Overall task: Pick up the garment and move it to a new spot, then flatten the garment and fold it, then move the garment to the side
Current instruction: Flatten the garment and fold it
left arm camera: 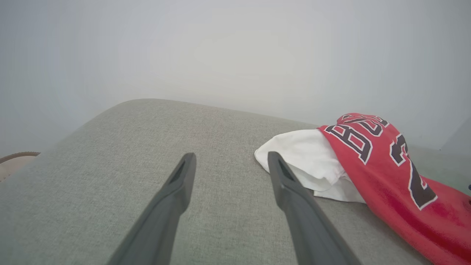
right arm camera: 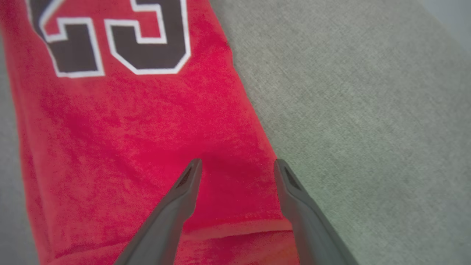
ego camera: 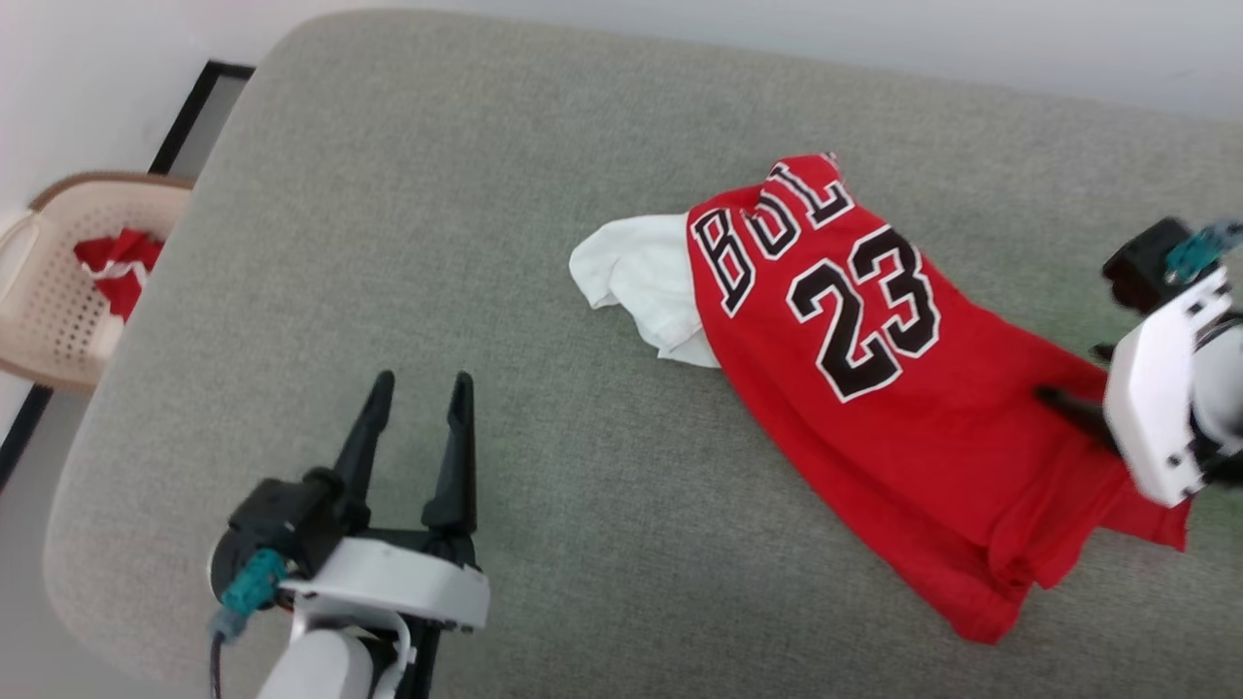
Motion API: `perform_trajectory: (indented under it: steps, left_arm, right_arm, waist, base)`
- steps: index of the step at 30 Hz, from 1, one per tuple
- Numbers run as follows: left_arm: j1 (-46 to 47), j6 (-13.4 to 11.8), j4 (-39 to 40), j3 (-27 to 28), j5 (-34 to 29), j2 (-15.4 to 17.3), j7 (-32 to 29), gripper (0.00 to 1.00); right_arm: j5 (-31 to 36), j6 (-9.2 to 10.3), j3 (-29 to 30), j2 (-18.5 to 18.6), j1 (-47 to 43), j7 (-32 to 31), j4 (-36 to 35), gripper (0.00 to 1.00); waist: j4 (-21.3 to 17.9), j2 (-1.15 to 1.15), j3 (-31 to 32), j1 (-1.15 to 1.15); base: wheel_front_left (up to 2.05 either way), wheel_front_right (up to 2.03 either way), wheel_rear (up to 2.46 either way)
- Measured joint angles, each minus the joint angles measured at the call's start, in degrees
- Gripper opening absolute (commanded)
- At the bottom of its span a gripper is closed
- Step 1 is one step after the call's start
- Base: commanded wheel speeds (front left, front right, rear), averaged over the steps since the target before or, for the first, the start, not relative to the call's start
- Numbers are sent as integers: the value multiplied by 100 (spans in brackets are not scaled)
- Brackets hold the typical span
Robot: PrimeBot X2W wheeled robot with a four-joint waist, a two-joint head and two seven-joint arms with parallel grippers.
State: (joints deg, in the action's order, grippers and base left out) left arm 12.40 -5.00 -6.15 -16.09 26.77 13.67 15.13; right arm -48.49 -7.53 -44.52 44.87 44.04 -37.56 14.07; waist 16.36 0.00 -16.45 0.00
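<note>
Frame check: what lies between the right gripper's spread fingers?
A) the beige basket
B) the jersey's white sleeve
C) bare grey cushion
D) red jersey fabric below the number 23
D: in the right wrist view the right gripper is open over the jersey, with plain red fabric below the 23 between its fingers, close to the cloth's edge.

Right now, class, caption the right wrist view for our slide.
Open right gripper poised over the red garment, near its edge, on a grey cushion.
</note>
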Motion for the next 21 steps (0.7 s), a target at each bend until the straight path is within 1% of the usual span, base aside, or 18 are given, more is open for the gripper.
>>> perform_trajectory:
  steps: [3, 6, 8, 11, 12, 14, 17, 21]
  left_arm:
    - [-162, 312, -4, 320, -333, -304, 0, 100]
    - [-186, 594, -47, 544, -655, -567, 0, 100]
    - [-192, 738, -116, 648, -828, -694, 0, 100]
    - [-194, 888, -202, 823, -1017, -823, 0, 100]
    - [-193, 921, -222, 867, -1068, -853, 0, 100]
    - [-192, 984, -246, 966, -1141, -906, 0, 100]
    - [-191, 1058, -278, 1096, -1238, -967, 0, 100]
    - [-194, 1114, -338, 1216, -1339, -1006, 0, 100]
  right_arm:
    - [-53, 0, -357, 230, 385, -216, 31, 100]
    - [-137, 0, -690, 277, 594, -236, 157, 100]
    - [-159, 0, -879, 304, 711, -192, 244, 100]
    - [-272, 0, -1116, 315, 839, -105, 337, 100]
    - [-310, 1, -1203, 327, 871, -65, 332, 71]
    - [-413, 3, -1350, 355, 939, 76, 341, 0]
    - [-530, 3, -1539, 358, 954, 323, 293, 0]
    - [-592, 1, -1658, 408, 972, 988, 43, 0]
  waist:
    - [69, 0, -127, 0]
    - [138, 0, -231, 0]
    - [181, 0, -281, 0]
    - [229, 0, -329, 0]
    - [238, 0, -337, 0]
    - [236, 0, -337, 0]
    - [209, 0, -306, 0]
    - [163, 0, -231, 0]
  base:
    - [0, 0, 0]
    - [0, 0, 0]
    - [0, 0, 0]
    - [0, 0, 0]
    - [0, 0, 0]
    - [0, 0, 0]
    - [0, 0, 0]
    - [0, 0, 0]
